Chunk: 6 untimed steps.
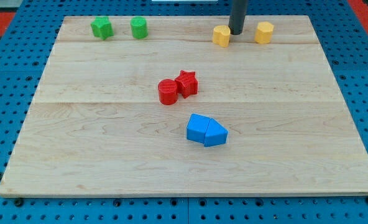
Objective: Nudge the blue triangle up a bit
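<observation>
my tip (235, 32) is sitting at the view's top of the wooden surface (97, 155), well apart from the blue triangle (216, 134).

i'm running a bare rod here, so no hand is showing and nothing is being held; the tip is resting between two yellow blocks, just beside the left yellow block (221, 36), with the right yellow block (264, 32) near it. the blue triangle is lying below centre, touching a blue cube-like block (198, 127) on its left. a red cylinder (168, 92) and red star (187, 83) are touching mid-board. a green star-like block (101, 27) and green cylinder (138, 27) are sitting top left.
</observation>
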### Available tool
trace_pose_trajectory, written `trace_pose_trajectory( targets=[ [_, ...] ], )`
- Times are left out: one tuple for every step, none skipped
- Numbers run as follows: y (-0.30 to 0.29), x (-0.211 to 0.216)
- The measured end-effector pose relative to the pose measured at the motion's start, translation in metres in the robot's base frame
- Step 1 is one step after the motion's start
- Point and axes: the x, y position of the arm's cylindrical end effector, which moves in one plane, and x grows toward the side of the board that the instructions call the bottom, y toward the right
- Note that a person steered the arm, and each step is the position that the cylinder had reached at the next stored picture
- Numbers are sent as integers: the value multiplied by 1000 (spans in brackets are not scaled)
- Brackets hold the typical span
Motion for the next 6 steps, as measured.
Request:
trace_pose_trajectory(
  targets=[
    [-32,27],
    [-2,76],
    [77,146],
    [53,242],
    [1,277],
    [-60,311]
  ],
)
